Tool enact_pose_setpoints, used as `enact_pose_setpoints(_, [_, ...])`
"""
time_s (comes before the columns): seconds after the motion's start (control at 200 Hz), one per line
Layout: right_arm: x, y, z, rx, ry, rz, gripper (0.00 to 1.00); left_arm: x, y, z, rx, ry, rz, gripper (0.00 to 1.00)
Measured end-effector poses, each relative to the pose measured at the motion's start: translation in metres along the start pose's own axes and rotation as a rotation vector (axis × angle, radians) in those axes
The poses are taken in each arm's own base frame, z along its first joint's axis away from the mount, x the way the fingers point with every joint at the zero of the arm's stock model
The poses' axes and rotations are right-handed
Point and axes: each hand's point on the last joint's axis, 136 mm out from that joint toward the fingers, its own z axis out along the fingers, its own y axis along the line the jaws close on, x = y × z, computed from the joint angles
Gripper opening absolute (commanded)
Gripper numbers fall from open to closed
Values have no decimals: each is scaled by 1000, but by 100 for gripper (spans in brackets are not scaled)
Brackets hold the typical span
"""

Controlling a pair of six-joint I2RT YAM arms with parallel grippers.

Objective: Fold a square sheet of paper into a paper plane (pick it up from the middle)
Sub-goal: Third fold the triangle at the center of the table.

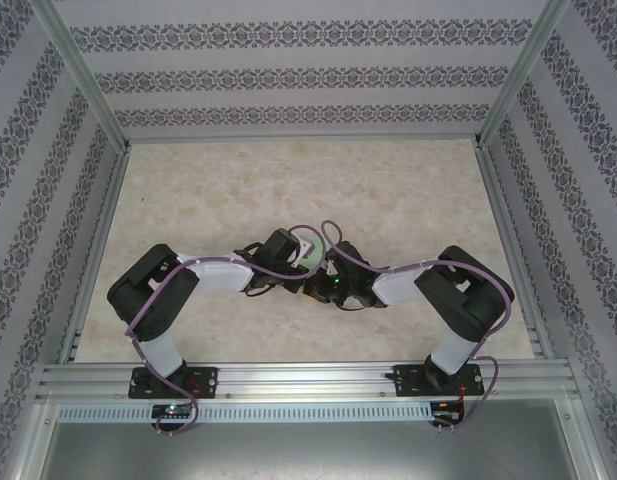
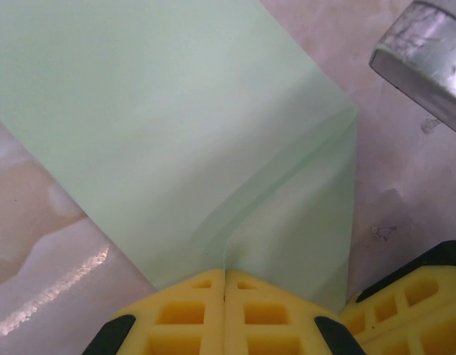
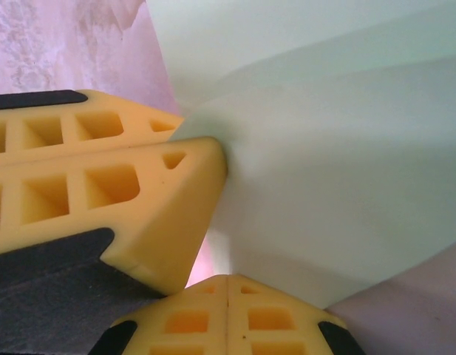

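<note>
At the middle of the pale marbled table (image 1: pixel 408 200), where the two arms meet, a thin, pale green sheet of paper (image 2: pixel 161 126) is held by both grippers at once. The left gripper (image 2: pixel 225 292) has its yellow ribbed fingers pressed together on the sheet's near edge, just where a soft fold line runs up into the paper. The right gripper (image 3: pixel 228 299) is likewise closed, pinching the paper just beside the left one.

I judge the sheet to be very light and limp, with no stiffness of its own. It will sag and buckle away from any pinch, take a crease wherever it is squeezed, and tear if the two grips pull apart. A hold close to the fold, with both pinches near each other, looks the safest place.

The left wrist view shows the paper already doubled over, with layered edges toward its right side, glossy table beneath and a grey metal part (image 2: pixel 427 59) at the top right. The right wrist view shows how tightly the two pairs of fingers crowd together. From above, the wrists cover nearly everything; a small pale patch between them is probably the paper.
</note>
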Motion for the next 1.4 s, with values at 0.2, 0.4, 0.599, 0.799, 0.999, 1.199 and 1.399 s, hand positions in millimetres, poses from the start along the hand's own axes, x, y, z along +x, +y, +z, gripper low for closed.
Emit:
enact_pose_setpoints(0.2, [2,11,-6,-23,-8,-1,1,0,0,0,0,0,0,0])
enact_pose_setpoints(0.4, [7,15,-5,-28,-1,7,1,0,0,0,1,0,0,0])
enact_pose_setpoints(0.599, [17,6,7,-10,23,15,0,0,-1,0,3,1,0,0])
enact_pose_setpoints(0.799, [18,6,5,-6,11,18,1,0,-1,0,3,1,0,0])
enact_pose_setpoints(0.999, [17,18,-11,-9,-14,2,2,0,-1,0,3,1,0,0])
enact_pose_setpoints(1.199, [18,15,-3,-11,-7,11,1,0,-1,0,4,1,-1,0])
enact_pose_setpoints(1.399, [23,7,8,9,18,18,1,0,-1,0,4,1,-1,0])
